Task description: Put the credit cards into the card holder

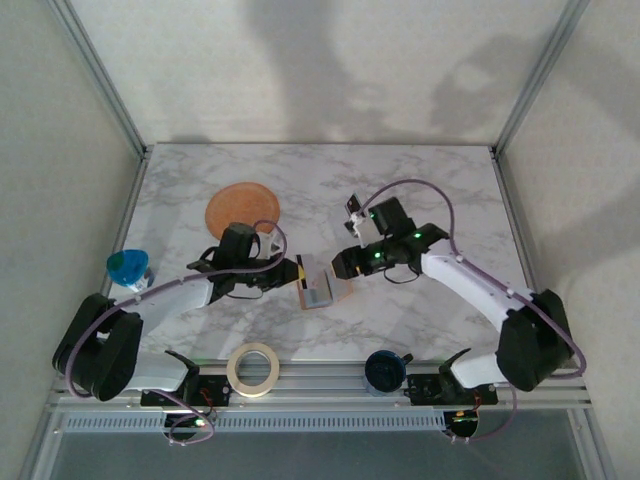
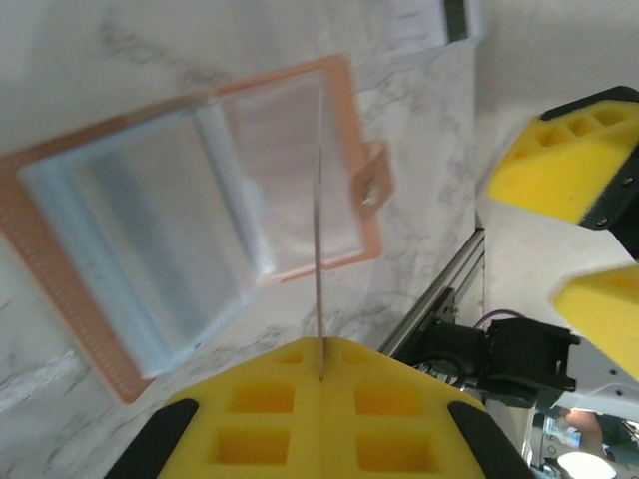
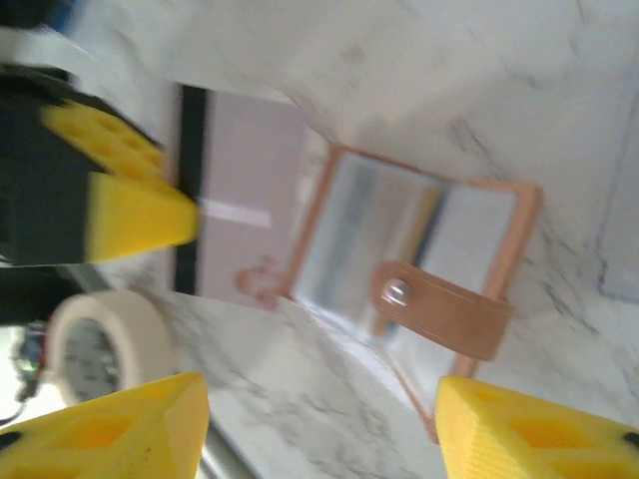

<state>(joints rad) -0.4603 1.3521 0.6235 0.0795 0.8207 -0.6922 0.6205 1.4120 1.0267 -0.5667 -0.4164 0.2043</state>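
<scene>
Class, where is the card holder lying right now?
In the top view the card holder lies open on the table, near its middle, between the left gripper and the right gripper.

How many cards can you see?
2. One card is pinched in the left hand; another card lies on the table beyond the wallet. More may hide inside the wallet.
</scene>
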